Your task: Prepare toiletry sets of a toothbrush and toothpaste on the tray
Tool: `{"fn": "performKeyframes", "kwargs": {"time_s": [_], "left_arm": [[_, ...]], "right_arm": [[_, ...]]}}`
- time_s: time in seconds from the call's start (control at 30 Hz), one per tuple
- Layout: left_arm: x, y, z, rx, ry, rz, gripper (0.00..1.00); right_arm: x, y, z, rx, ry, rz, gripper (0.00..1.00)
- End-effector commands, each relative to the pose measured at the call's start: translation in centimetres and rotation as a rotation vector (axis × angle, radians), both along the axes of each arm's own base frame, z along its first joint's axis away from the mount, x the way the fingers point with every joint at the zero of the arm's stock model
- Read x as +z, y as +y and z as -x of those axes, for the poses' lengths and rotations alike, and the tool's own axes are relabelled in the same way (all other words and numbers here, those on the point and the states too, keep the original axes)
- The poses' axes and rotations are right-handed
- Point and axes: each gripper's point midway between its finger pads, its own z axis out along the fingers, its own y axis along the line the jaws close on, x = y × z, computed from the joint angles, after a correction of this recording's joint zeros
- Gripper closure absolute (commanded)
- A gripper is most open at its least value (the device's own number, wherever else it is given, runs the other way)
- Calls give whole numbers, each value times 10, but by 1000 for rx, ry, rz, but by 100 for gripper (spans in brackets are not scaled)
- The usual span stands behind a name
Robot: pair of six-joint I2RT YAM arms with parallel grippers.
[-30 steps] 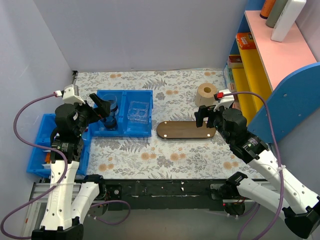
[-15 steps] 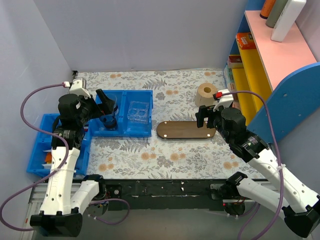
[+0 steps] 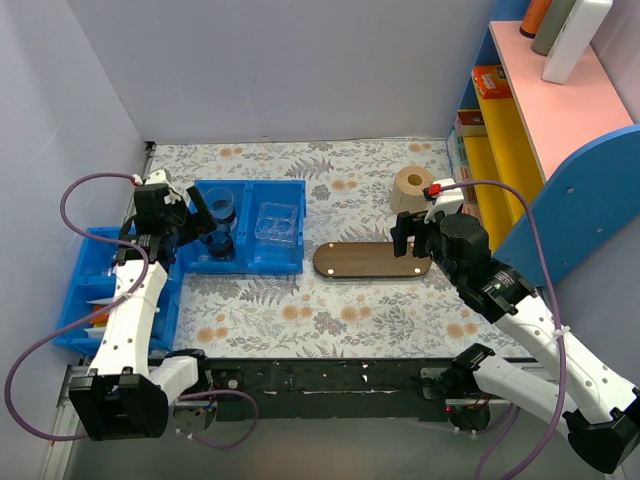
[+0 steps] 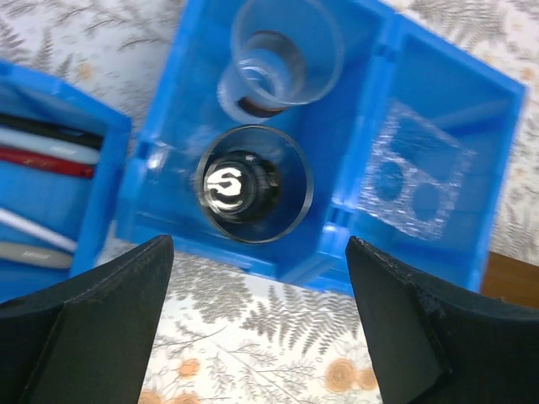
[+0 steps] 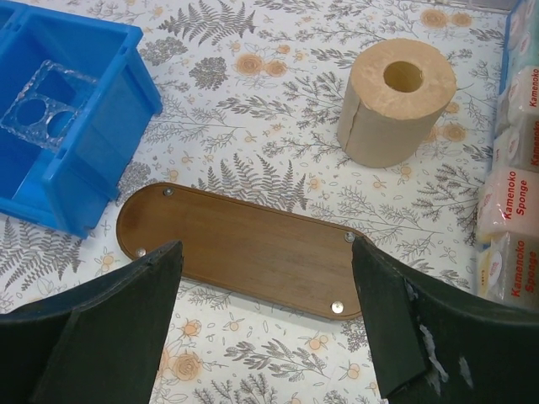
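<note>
The dark brown wooden tray (image 3: pixel 372 261) lies bare on the floral cloth. My right gripper (image 5: pixel 265 246) hangs open well above the tray (image 5: pixel 244 244), its fingers over the right end. My left gripper (image 4: pixel 257 244) is open over the near wall of the double blue bin (image 3: pixel 268 262), above a dark-rimmed cup (image 4: pixel 254 183); nothing is between its fingers. Slim toothbrush handles (image 4: pixel 46 160) lie in the blue bin at far left (image 3: pixel 75 300). The toothpaste is out of view.
A clear cup (image 4: pixel 286 50) stands behind the dark-rimmed one, and a clear plastic holder (image 4: pixel 421 172) lies in the other compartment. A toilet roll (image 3: pixel 412 188) stands behind the tray. Packed sponges (image 5: pixel 515 202) and a yellow shelf unit (image 3: pixel 500 150) border the right side.
My left wrist has lowered and tilted down over the cup compartment. Its jaws have narrowed slightly. The right arm has barely moved.
</note>
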Motion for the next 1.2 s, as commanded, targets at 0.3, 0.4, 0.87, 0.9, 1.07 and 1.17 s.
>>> {"fn": "performKeyframes", "kwargs": {"time_s": [0.3, 0.4, 0.87, 0.9, 1.07, 1.17], "left_arm": [[-36, 45, -8, 181, 116, 7, 45], [-44, 42, -5, 166, 116, 16, 51], [-65, 34, -15, 126, 160, 35, 60], [-67, 33, -15, 123, 166, 36, 60], [-78, 33, -20, 115, 189, 37, 62], [-84, 35, -22, 120, 206, 33, 67]], "right_arm": [[23, 7, 1, 37, -60, -56, 12], [23, 8, 0, 41, -59, -54, 12], [19, 16, 0, 65, -35, -60, 14], [21, 14, 0, 61, -39, -62, 14], [23, 15, 1, 71, -42, -67, 14], [24, 14, 1, 65, -42, -65, 14]]}}
